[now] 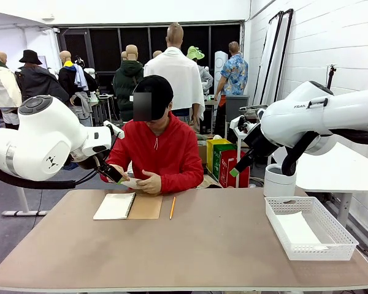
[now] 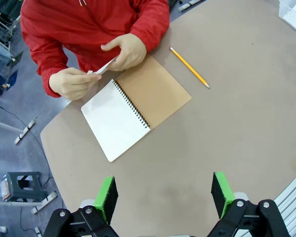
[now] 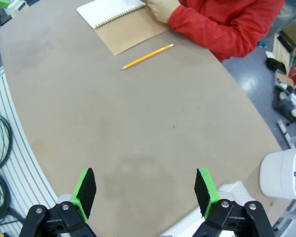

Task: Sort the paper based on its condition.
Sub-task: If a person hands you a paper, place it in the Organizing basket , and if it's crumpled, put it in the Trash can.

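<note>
Quick status from us: the paper (image 2: 104,67) is a small white sheet pinched between the person's hands (image 2: 126,49). It's held up off the surface (image 2: 246,128), right at the far edge and just past the notebook (image 2: 116,118). The notebook lies open and flat near that far edge, left of the middle. Its white page is on one side and the brown cover is folded out on the other. A yellow pencil (image 2: 189,67) lies just beside the cover, not touching it.

Our left hand (image 2: 163,185) hangs above the surface looking down on the notebook. Its fingers are spread wide, with nothing between the green pads (image 2: 107,197). Our right hand (image 3: 145,185) is the same deal: wide apart, holding nothing, raised over bare surface toward the right edge.

The white mesh basket (image 1: 310,229) sits at the near right corner. There's something flat and white in the bottom of it, but we can't tell if it's a sheet.
</note>
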Robot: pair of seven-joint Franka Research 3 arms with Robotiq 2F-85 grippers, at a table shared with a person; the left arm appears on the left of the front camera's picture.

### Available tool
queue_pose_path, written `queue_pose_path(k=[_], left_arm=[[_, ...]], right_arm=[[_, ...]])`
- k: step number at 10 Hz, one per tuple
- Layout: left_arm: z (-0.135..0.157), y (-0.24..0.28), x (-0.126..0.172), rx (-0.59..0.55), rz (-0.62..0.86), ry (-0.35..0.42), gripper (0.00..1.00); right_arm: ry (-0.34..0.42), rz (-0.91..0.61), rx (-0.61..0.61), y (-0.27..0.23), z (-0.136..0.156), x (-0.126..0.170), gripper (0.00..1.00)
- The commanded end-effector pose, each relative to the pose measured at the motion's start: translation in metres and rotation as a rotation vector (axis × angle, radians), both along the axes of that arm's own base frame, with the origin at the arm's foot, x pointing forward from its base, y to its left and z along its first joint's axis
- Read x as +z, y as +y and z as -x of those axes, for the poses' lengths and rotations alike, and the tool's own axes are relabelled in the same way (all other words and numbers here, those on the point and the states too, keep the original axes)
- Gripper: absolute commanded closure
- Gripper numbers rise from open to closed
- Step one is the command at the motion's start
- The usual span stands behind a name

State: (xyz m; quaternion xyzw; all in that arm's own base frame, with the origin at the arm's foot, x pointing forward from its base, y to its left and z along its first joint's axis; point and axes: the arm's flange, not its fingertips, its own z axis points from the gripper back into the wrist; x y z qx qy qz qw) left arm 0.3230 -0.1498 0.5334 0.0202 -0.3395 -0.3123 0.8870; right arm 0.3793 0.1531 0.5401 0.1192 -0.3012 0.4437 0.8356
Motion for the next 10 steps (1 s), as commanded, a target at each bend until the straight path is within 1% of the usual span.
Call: queue_pose_path(k=[1,10], left_arm=[[0.0004,0.0000,0.0004,-0.001,-0.001,-0.002,0.00],[0.0004,0.0000,0.0004,-0.001,-0.001,-0.002,0.00]], right_arm=[[0.002,-0.006,-0.010,0.0012,0.0000,0.0000,0.00],[0.002,-0.006,-0.010,0.0012,0.0000,0.0000,0.00]])
